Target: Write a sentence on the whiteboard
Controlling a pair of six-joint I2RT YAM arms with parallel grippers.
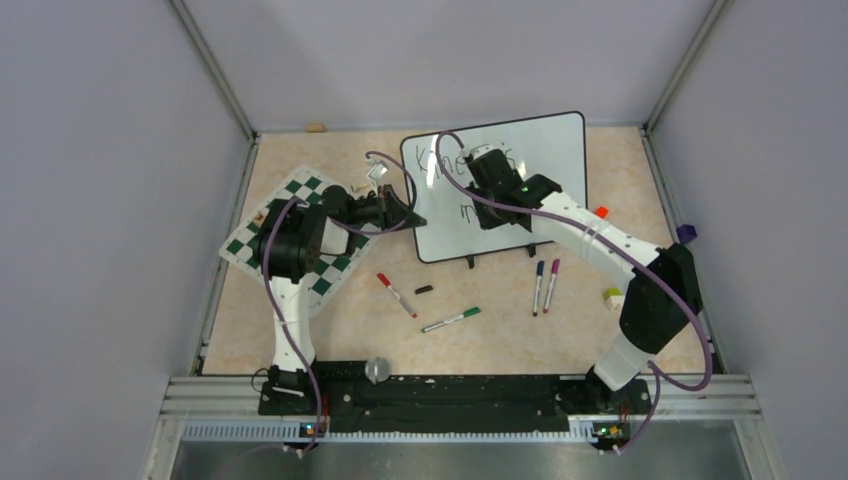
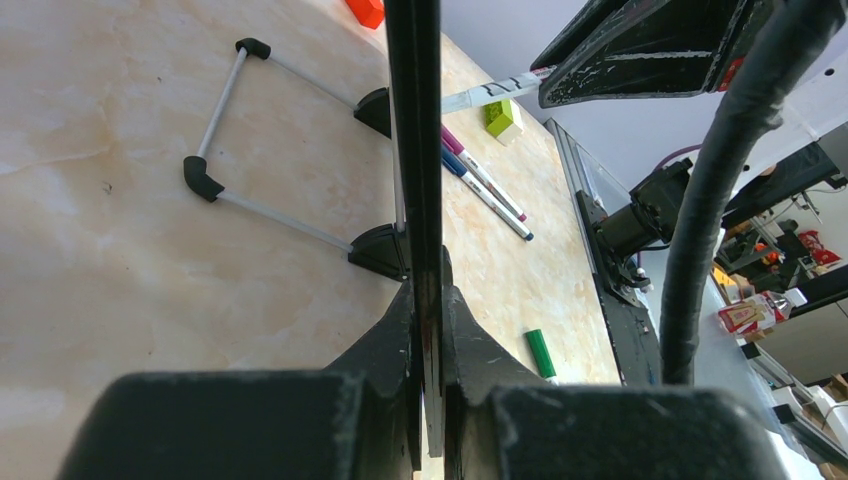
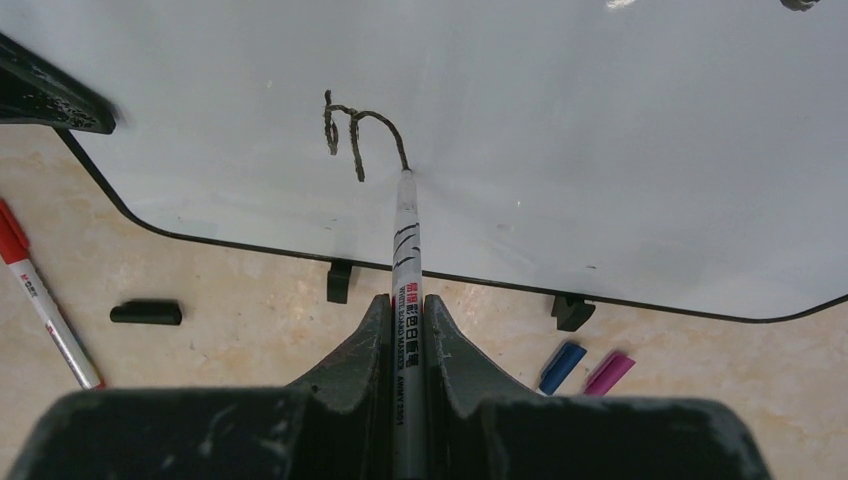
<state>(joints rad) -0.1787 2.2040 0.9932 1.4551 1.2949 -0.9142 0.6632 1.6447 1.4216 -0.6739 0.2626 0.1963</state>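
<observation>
Black-ink marker (image 3: 405, 250) clenched in right gripper (image 3: 406, 305), tip on whiteboard (image 3: 600, 130) near its lower edge, at the sentence (image 3: 355, 150)'s second line. Left gripper (image 2: 427, 290) clamped on whiteboard's left edge.

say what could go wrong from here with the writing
1. The left gripper pinches the whiteboard only by its thin edge; a slip could let the board shift under writing pressure.
2. The right gripper holds the whiteboard marker well behind its tip, so it might pivot and skew the half-written letter.
</observation>
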